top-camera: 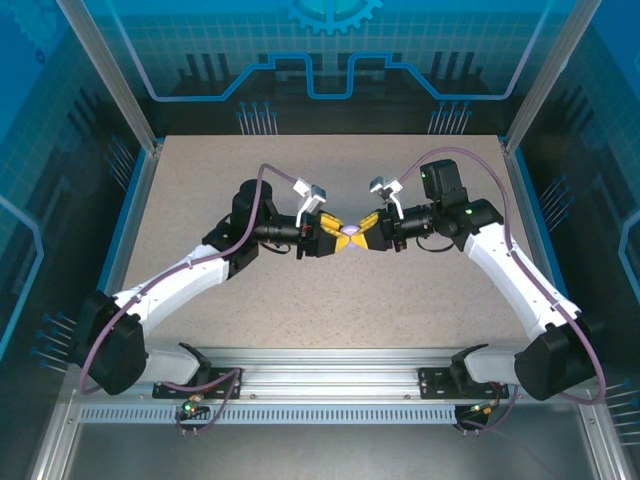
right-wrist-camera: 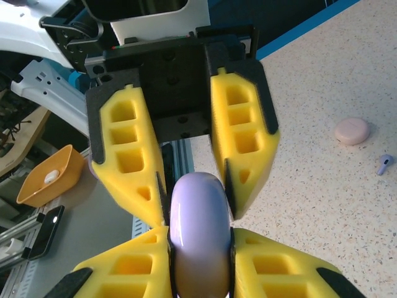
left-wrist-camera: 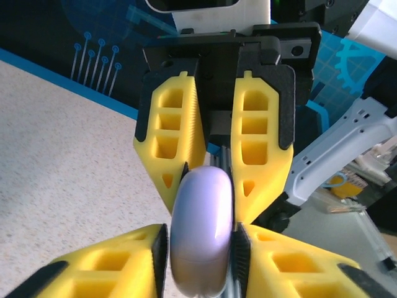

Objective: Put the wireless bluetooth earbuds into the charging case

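A closed lilac charging case (top-camera: 352, 232) hangs above the middle of the table, edge-on between both grippers, which meet tip to tip. My right gripper (right-wrist-camera: 200, 239) is shut on the case (right-wrist-camera: 198, 236), its pads pressed on both flat sides. My left gripper (left-wrist-camera: 201, 239) flanks the case's (left-wrist-camera: 201, 230) other end, jaws a little apart with thin gaps at the pads. The case is closed, so its inside is hidden. One lilac earbud (right-wrist-camera: 384, 164) lies on the table to the left.
A pale pink round case (right-wrist-camera: 352, 131) lies closed on the table near the lilac earbud. An orange bowl (right-wrist-camera: 49, 177) sits beyond the table's edge. Blue panels wall in the speckled table (top-camera: 300, 300).
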Robot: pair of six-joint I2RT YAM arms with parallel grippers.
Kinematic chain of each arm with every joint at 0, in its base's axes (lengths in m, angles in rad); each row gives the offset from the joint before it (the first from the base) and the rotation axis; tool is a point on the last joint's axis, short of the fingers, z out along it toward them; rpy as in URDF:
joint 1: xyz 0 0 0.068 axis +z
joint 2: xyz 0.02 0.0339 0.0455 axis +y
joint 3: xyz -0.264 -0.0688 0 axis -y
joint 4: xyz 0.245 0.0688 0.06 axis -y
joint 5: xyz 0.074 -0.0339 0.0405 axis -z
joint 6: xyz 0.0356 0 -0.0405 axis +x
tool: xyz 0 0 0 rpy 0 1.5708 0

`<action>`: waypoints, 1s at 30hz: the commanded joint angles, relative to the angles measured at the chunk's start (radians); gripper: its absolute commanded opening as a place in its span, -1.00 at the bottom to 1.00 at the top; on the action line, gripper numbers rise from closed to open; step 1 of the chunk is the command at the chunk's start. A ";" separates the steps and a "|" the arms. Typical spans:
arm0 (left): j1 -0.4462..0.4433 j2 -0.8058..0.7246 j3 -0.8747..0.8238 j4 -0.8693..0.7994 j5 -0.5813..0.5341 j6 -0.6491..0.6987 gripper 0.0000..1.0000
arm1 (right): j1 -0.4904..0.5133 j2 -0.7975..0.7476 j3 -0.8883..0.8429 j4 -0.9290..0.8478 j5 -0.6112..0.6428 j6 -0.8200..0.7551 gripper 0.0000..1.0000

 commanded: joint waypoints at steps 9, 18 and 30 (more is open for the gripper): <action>0.023 -0.030 -0.064 0.179 0.019 -0.094 0.00 | -0.019 -0.068 0.022 0.061 -0.049 0.091 -0.65; 0.004 -0.048 -0.065 0.156 0.038 -0.032 -0.03 | -0.001 -0.062 0.028 0.081 -0.048 0.116 -0.64; -0.018 -0.020 -0.032 0.155 0.060 -0.033 -0.13 | 0.023 -0.043 0.040 0.050 -0.034 0.088 -0.63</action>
